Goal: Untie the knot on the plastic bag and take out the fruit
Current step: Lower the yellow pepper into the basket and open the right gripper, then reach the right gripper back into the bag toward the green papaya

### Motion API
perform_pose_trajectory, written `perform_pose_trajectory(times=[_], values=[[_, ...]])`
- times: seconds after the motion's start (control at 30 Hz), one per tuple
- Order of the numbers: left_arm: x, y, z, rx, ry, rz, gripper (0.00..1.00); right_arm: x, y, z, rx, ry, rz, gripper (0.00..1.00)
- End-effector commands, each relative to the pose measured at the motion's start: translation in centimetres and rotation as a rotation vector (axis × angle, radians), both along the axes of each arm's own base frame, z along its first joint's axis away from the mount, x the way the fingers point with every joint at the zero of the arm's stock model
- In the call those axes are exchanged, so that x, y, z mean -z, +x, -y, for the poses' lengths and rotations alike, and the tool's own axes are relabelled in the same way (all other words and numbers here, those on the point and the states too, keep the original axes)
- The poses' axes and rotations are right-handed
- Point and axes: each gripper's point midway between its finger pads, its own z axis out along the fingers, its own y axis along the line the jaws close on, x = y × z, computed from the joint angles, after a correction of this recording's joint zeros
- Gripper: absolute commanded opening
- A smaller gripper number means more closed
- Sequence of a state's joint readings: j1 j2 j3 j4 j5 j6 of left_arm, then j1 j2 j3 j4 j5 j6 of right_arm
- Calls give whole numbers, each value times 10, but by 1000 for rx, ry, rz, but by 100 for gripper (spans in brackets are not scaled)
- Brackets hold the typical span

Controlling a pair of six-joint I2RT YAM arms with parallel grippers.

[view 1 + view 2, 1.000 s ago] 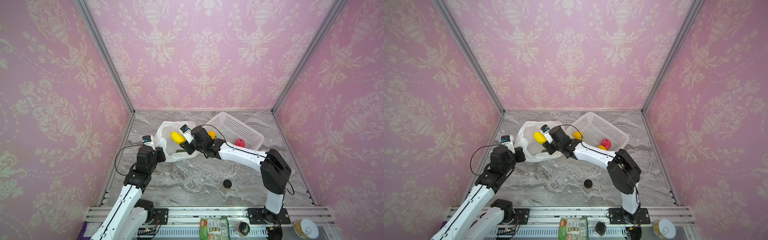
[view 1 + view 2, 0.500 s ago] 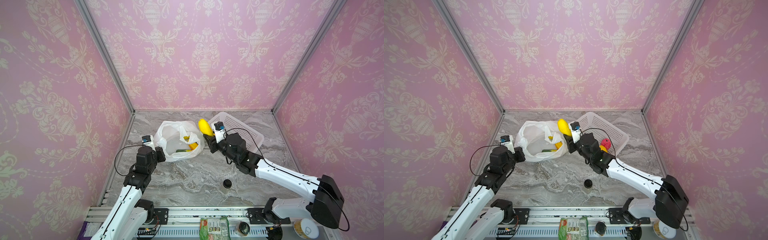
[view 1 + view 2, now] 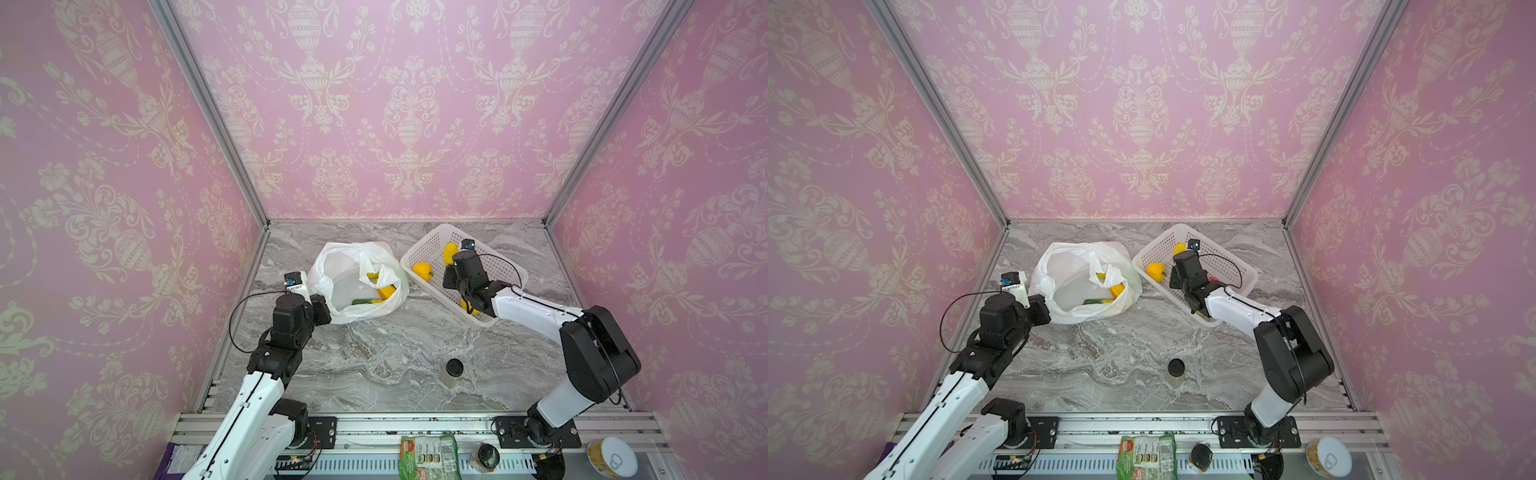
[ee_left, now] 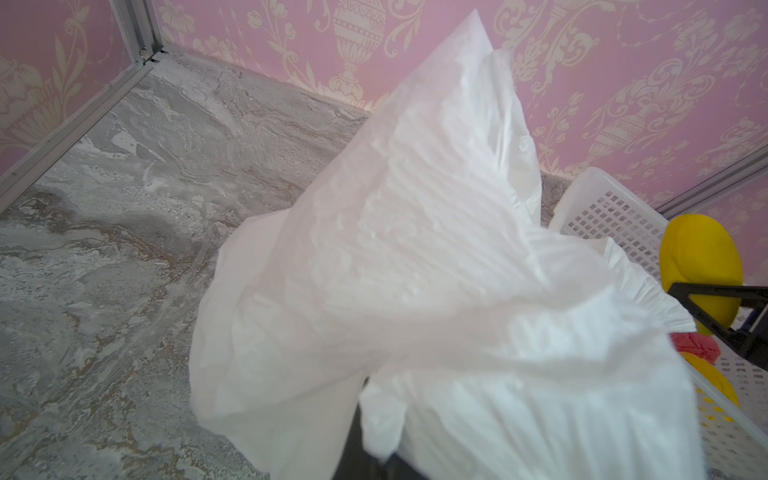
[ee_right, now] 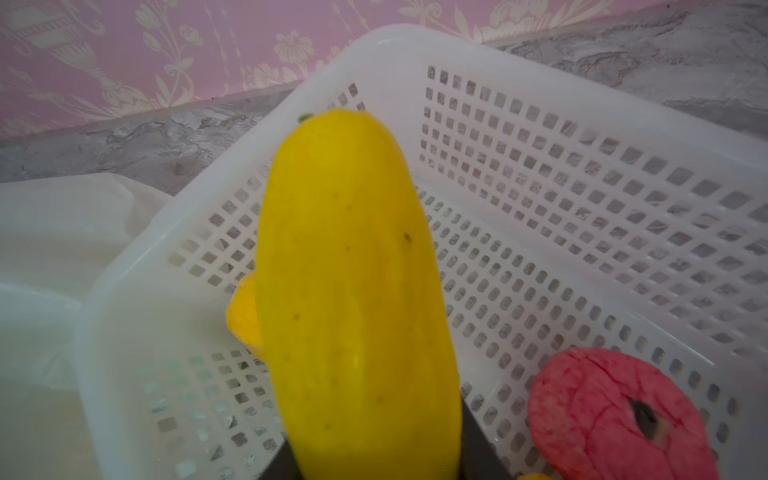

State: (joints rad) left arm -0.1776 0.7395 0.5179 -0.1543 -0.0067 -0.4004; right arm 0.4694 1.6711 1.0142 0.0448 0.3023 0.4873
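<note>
Left tool (image 3: pixel 325 306) tight on bag (image 3: pixel 345 270); right tool (image 5: pixel 374 455) part-open around fruit (image 5: pixel 353 270)

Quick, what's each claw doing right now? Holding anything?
The left gripper: closed, pinching the plastic bag at its edge.
The right gripper: closed on a long yellow fruit, over the basket.

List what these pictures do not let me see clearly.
- left gripper: left wrist view, the thin white plastic bag covers most of its fingers.
- right gripper: right wrist view, the long yellow fruit hides most of its fingers.
- fruit pieces inside the bag: both top views, folds cover some.
- round pink-red fruit: right wrist view, cut by the bottom edge.
</note>
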Motion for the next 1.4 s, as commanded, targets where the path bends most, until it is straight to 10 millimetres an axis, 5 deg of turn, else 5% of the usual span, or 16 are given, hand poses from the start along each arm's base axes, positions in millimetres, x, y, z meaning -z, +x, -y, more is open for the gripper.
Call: perform_pose_trajectory(times=[0.0,0.2,0.37,0.6,0.83,0.93,1.13,1.23,1.37], values=[[4,-1,-2,-6,6,-4,0,12,6,-9,-5,49,-74,15],[5,0,-2,-6,7,-6,0,41,17,-2,14,49,-166,20],[6,0,-3,-9,8,-15,0,46,18,-1,1,92,-179,47],[8,1,-3,-11,8,-12,0,-5,1,11,-40,77,-18,81],[6,0,-4,-17,8,-4,0,-71,-36,11,-105,25,160,84],[9,0,-3,-9,6,-12,0,-109,-63,-9,-190,-60,299,84],[7,-3,-5,-21,7,-6,0,-160,-125,-85,-499,-132,500,80],[8,-3,-4,-16,3,-6,0,-163,-149,-122,-629,-188,548,79],[9,-4,-3,-10,1,-12,0,-142,-170,-170,-803,-245,547,75]])
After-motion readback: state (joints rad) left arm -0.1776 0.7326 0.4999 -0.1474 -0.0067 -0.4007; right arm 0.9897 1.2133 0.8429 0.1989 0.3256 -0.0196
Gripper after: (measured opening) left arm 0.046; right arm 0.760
